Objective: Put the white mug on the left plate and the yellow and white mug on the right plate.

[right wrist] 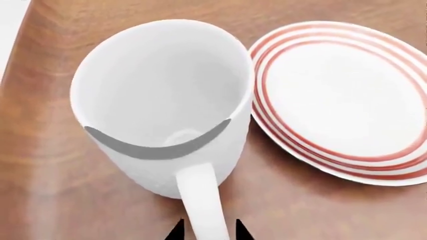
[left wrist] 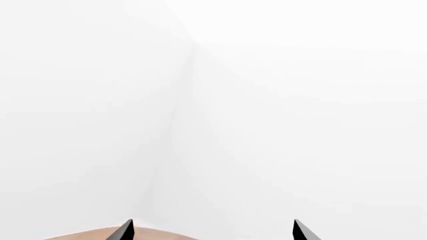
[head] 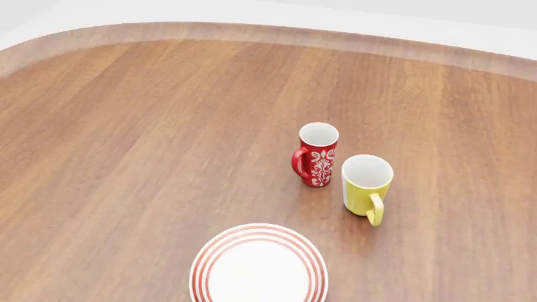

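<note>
My right claw (right wrist: 207,231) straddles the white mug's (right wrist: 160,100) handle, not visibly pinching; the mug stands on the bench (right wrist: 53,200) just beside a plate (right wrist: 340,95). I'd close squarely, lift straight. Left claw (left wrist: 212,231) spread, idle

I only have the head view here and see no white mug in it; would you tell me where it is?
Observer: The right wrist view shows the white mug upright on the table, beside a red-ringed plate, not on it.
Operator: Is the right gripper near it?
Observer: The right gripper has its jaws either side of the mug's handle; whether they clamp it I cannot tell.
Operator: And the left?
Observer: The left gripper is open, facing a white wall.
</note>
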Available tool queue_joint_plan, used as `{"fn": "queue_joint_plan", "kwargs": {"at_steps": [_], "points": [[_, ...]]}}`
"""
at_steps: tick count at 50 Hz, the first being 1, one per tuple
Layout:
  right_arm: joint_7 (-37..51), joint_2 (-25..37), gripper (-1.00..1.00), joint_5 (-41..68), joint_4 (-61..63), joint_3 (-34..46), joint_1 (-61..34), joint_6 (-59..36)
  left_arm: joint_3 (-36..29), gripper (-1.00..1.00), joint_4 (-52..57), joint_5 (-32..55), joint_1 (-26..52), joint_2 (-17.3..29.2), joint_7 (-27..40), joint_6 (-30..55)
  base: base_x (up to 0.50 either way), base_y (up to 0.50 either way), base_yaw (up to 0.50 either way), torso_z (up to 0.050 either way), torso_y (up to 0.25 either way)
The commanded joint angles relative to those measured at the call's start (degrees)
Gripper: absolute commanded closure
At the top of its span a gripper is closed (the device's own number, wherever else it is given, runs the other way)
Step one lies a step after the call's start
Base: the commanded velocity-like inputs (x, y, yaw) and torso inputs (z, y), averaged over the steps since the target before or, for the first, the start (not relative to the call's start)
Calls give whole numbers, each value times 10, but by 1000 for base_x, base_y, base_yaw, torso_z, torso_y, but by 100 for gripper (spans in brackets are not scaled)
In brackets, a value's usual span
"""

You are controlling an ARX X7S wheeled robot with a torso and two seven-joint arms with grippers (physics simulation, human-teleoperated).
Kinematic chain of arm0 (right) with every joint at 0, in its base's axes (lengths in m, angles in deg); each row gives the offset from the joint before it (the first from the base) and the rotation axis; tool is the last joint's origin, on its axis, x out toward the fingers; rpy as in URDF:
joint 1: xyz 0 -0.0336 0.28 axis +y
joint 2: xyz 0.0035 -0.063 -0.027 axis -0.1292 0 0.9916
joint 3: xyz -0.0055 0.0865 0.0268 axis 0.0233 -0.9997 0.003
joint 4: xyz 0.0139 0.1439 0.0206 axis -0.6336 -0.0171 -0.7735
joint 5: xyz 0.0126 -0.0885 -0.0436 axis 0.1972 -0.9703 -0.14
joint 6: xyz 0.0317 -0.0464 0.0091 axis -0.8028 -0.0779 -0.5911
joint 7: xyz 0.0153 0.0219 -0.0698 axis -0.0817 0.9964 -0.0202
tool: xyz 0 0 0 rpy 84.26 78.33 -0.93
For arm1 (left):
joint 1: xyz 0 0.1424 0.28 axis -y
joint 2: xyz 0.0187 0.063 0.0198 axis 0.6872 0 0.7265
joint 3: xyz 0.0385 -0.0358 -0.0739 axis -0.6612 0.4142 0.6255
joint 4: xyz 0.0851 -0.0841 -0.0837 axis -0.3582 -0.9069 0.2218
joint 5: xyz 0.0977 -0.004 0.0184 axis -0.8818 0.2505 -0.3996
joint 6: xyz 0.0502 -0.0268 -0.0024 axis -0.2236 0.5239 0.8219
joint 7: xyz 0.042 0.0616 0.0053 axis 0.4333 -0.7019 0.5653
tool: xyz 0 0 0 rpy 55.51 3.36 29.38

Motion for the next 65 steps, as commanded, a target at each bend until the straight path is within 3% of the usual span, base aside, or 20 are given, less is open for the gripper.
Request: {"fn": "queue_joint_plan", "kwargs": {"at_steps": [1, 13, 30, 51, 65], "points": [[8, 9, 100, 6, 27, -6, 5, -10, -2, -100, -2, 1, 2, 2, 2, -1, 0, 0, 0, 0, 0], [35, 39, 100, 21, 168, -23, 26, -42, -11, -100, -5, -4, 6, 3, 1, -2, 0, 0, 0, 0, 0], [74, 46, 100, 58, 272, -76, 29, -63, -14, -100, -4, -5, 10, 7, 6, 1, 0, 0, 0, 0, 0], [161, -57, 100, 103, 142, -146, -89, -141, -11, -100, 2, 1, 6, 12, 11, -3, 0, 0, 0, 0, 0], [190, -102, 100, 91, 8, -157, -145, -139, -11, -100, 4, 1, -4, 10, 10, -13, 0, 0, 0, 0, 0]]}}
